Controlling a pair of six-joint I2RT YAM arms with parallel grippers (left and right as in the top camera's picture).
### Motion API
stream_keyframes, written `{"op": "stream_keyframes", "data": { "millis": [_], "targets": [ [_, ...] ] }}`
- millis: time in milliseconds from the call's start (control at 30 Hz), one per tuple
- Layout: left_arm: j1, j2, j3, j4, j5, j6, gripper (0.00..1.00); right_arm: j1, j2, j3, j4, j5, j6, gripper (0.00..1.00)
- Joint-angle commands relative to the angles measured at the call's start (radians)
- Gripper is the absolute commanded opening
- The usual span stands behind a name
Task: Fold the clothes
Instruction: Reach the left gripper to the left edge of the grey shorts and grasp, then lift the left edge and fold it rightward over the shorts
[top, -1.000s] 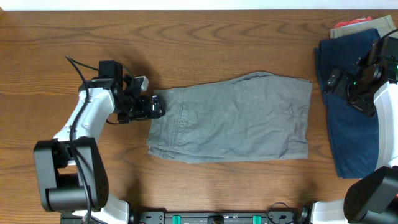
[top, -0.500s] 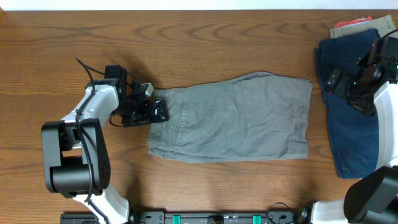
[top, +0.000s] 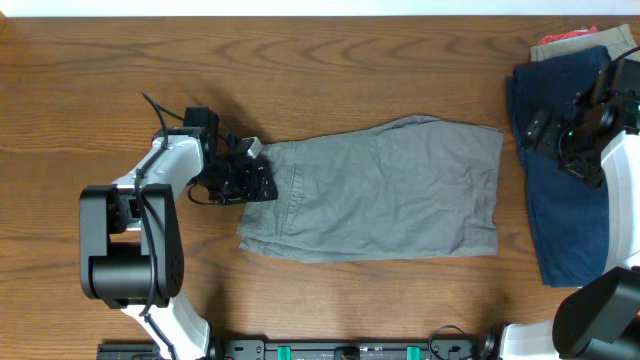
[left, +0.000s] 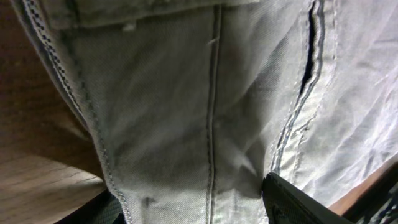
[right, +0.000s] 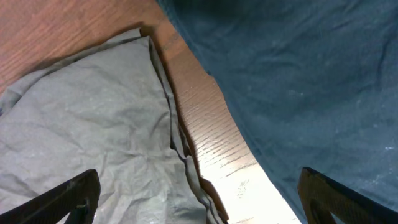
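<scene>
The grey shorts (top: 380, 190) lie flat in the middle of the table, waistband to the left. My left gripper (top: 255, 180) sits over the waistband edge. In the left wrist view the grey fabric (left: 205, 93) with its seams fills the frame and lies between my two spread fingers (left: 186, 208). My right gripper (top: 540, 130) is open and empty. It hovers over the left edge of the navy shorts (top: 565, 220), by the grey pair's right end. The right wrist view shows the gripper (right: 193, 199), the grey hem (right: 81, 124) and the navy cloth (right: 298, 81).
Tan and red-orange shorts (top: 565, 40) lie partly under the navy pair at the back right corner. Bare wooden table (top: 300, 70) surrounds the grey shorts. A strip of bare wood (right: 211, 124) separates the grey and navy pairs.
My left gripper has moved right, from just off the waistband onto the grey shorts' left edge. The right arm has not moved.
</scene>
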Motion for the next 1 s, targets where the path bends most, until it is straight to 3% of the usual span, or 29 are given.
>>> {"op": "stream_keyframes", "data": {
  "millis": [0,67,233,333,567,767,967],
  "targets": [
    [-0.008,0.051,-0.026,-0.005,-0.035,-0.009,0.64,-0.005,0.001,0.005,0.001,0.006,-0.012,0.99],
    [-0.008,0.051,-0.026,-0.005,-0.035,-0.009,0.57,-0.005,0.001,0.005,0.0,0.006,-0.012,0.99],
    [-0.008,0.051,-0.026,-0.004,-0.044,-0.009,0.08,-0.005,0.001,0.005,0.001,0.006,-0.012,0.99],
    [-0.008,0.05,-0.026,-0.005,-0.082,-0.023,0.06,-0.005,0.001,0.005,0.001,0.006,-0.012,0.99],
    [0.0,0.048,0.028,-0.078,-0.338,-0.181,0.06,-0.005,0.001,0.005,0.001,0.006,-0.012,0.99],
    [0.022,0.046,0.229,-0.303,-0.51,-0.255,0.06,-0.005,0.001,0.005,0.001,0.006,-0.012,0.99],
    [0.014,0.006,0.512,-0.559,-0.526,-0.264,0.06,-0.005,0.001,0.005,0.001,0.006,-0.012,0.99]
  ]
}}
